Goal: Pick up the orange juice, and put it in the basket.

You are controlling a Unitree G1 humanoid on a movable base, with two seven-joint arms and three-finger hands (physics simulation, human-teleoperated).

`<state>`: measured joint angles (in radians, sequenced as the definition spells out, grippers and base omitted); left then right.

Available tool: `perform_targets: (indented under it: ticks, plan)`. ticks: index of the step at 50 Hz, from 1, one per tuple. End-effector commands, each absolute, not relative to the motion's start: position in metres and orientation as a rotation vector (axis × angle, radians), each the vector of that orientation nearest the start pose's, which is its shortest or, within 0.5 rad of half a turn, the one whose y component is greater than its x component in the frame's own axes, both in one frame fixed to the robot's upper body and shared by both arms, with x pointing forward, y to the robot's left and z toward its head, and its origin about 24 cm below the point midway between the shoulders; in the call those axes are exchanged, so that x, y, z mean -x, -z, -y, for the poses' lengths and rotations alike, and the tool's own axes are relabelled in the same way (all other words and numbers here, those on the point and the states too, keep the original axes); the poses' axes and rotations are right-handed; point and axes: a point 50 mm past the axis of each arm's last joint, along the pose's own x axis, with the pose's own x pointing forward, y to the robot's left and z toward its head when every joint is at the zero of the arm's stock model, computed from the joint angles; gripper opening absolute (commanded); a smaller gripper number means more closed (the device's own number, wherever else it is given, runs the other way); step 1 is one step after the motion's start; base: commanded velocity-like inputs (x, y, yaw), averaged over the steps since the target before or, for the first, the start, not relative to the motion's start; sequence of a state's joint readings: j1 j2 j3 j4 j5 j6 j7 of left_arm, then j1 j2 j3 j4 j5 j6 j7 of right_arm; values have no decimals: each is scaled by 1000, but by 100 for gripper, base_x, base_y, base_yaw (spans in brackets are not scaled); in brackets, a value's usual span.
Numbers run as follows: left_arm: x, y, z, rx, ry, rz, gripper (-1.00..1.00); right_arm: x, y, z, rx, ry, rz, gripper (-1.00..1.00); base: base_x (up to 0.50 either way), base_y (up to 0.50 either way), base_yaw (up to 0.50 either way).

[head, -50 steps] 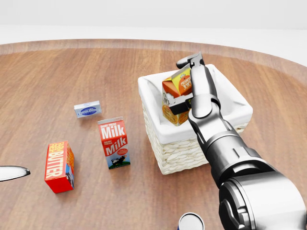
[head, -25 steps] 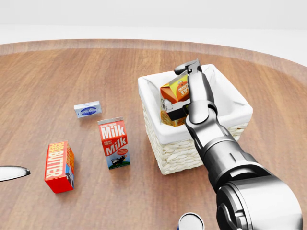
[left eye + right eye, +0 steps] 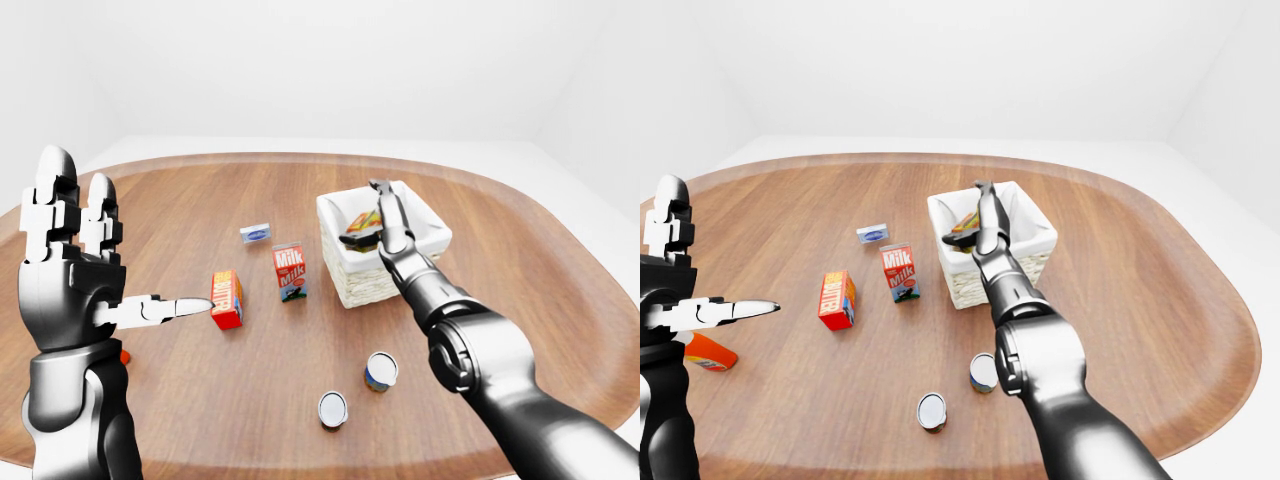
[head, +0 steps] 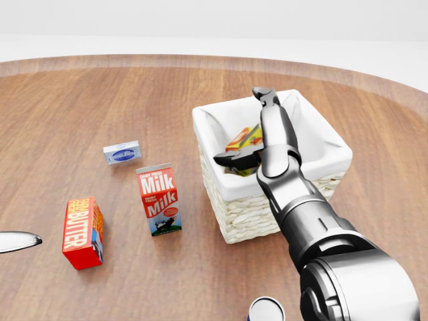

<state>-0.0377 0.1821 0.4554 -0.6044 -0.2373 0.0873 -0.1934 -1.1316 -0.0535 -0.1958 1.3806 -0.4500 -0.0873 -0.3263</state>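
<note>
One orange juice carton (image 4: 243, 140) lies tilted inside the single wicker basket (image 4: 251, 207), long axis toward two o'clock. Right hand (image 4: 251, 130) spreads above it, gripping nothing; left hand (image 3: 75, 250) open. Two cans (image 3: 381, 370) on the worktop (image 4: 80, 107).

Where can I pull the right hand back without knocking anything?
Bare table lies right of the basket, clear to its edge. Left of the basket it is crowded: milk carton, butter box, small blue packet. Two cans stand nearer the robot.
</note>
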Motion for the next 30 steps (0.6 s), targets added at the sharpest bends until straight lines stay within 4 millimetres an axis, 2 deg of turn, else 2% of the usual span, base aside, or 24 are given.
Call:
perform_targets:
  ticks: [1,30]
  plan:
    - [-205,-196,-241,-122,-114,611,100,-410,-114,110,490,124,-82,100,0,0,0]
    - [-205,-196,-242,-122,-115,611,100,-414,-125,112,509,128,-51,100,0,0,0]
